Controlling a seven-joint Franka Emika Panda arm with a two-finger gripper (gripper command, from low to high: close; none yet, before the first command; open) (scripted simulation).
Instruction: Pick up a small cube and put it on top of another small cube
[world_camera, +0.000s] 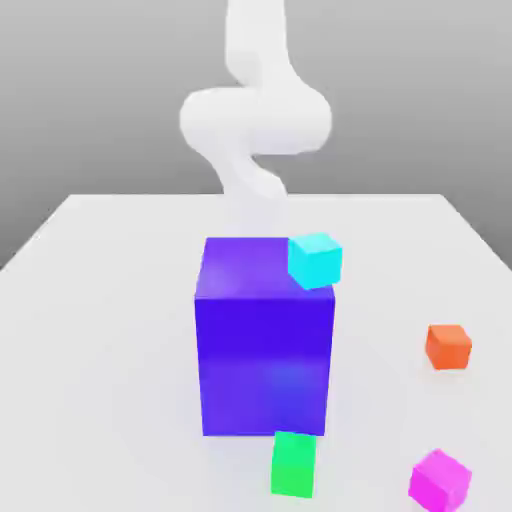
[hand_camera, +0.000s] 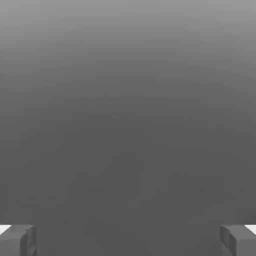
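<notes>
Gripper (hand_camera: 128, 240) jaws stand wide apart, holding nothing. Pink cube (world_camera: 438, 479) sits on the table (world_camera: 90, 330) near its front edge, toward the exterior view's right, well apart from the blue block (world_camera: 265, 340).

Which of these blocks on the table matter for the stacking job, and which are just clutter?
Job:
magenta cube, the one to pick up
open gripper, holding nothing

Lying about, or possible base:
orange cube
green cube
cyan cube
big blue-violet block
</notes>
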